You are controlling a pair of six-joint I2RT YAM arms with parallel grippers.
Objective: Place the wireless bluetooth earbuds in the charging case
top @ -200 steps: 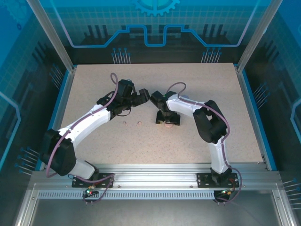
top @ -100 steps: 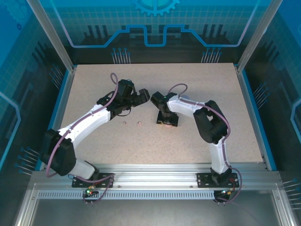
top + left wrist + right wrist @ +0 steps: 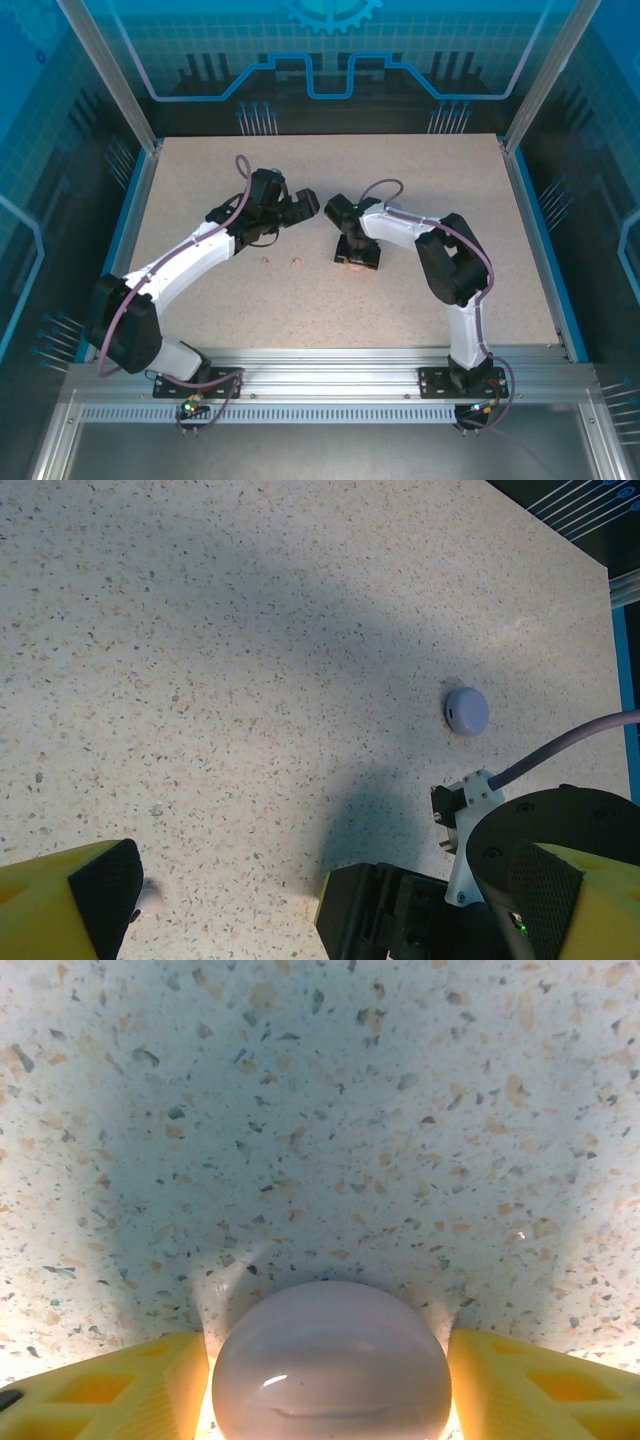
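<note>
Two pale pink earbuds (image 3: pixel 267 261) (image 3: pixel 296 262) lie on the table, left of the pink round charging case (image 3: pixel 354 266). My right gripper (image 3: pixel 357 252) points down over this case. In the right wrist view the closed case (image 3: pixel 330 1360) sits between the yellow fingers (image 3: pixel 100 1385), which are still closing around it. My left gripper (image 3: pixel 303 207) hovers open above the table, with nothing between its fingers. A pale bud (image 3: pixel 150 898) peeks out beside its left finger (image 3: pixel 70 905). A light purple round case (image 3: pixel 466 710) lies closed farther off. The purple buds are out of view.
The right arm's black gripper body (image 3: pixel 400 915) and its purple cable (image 3: pixel 560 745) sit close in front of my left gripper. Blue rails (image 3: pixel 535 235) edge the speckled table (image 3: pixel 330 160), with open tabletop behind and in front of both arms.
The right arm's wrist has shifted slightly to the right while its gripper stays over the pink case. The left arm has barely moved.
</note>
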